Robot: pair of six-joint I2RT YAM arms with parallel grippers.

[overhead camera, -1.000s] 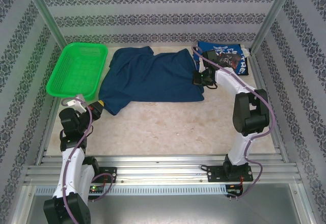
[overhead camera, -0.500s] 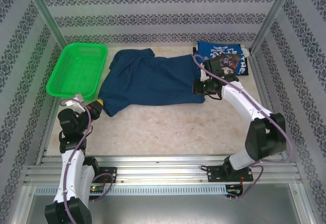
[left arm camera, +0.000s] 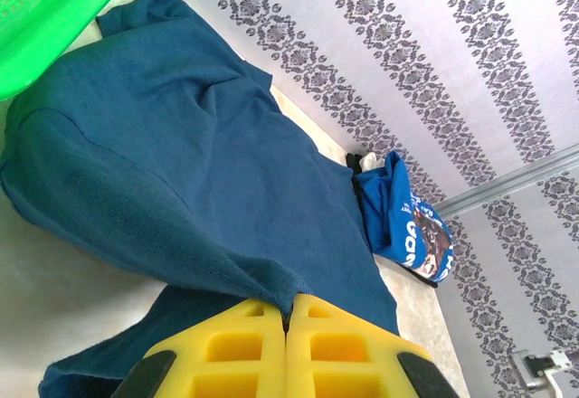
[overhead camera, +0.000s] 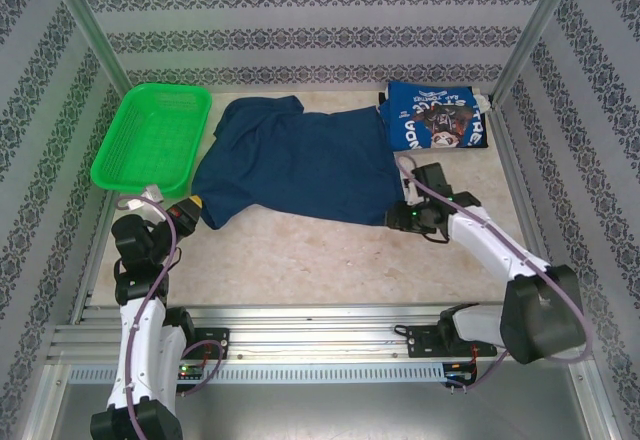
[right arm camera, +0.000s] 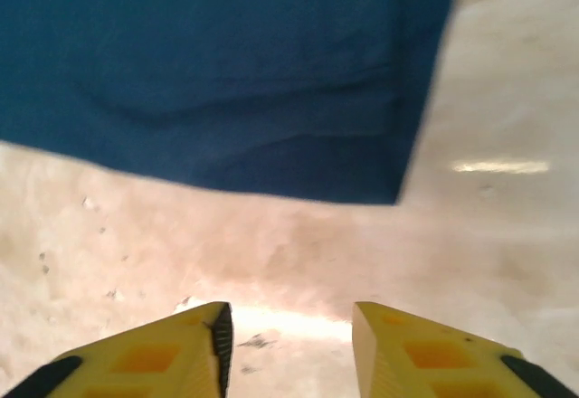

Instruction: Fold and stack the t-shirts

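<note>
The left gripper's [left arm camera: 288, 306] yellow fingers [left arm camera: 235, 348] are pressed flat together, and we see a rolled edge of the navy shirt [left arm camera: 181, 145] pinched at their tips. From above, this gripper [overhead camera: 192, 208] sits at the shirt's near-left corner, beside the green basket [overhead camera: 150, 140].

The right gripper's [right arm camera: 289, 317] fingers stand well apart with nothing between them, over bare table [right arm camera: 271, 253]. The shirt's near-right corner [right arm camera: 398, 181] lies just ahead of them, not touched. In the top view, this gripper [overhead camera: 398, 218] sits at that same corner.

The navy shirt [overhead camera: 300, 160] lies spread across the far half of the table [overhead camera: 320, 250], with its long axis running left to right. Its straight edge faces right, and the lumpier end with a sleeve faces the basket. The cloth is a soft knit, rumpled in low folds, with a fine weave visible up close.

The blue shirt [overhead camera: 437, 127] lies in the far-right corner, just beside the navy one. It is folded into a compact rectangle, long side left to right and slightly tilted. Its white lettering and dark picture face up. We also see it from the left wrist [left arm camera: 407, 231].

The basket [left arm camera: 54, 0] is plastic mesh, a shallow rectangle with rounded corners.
</note>
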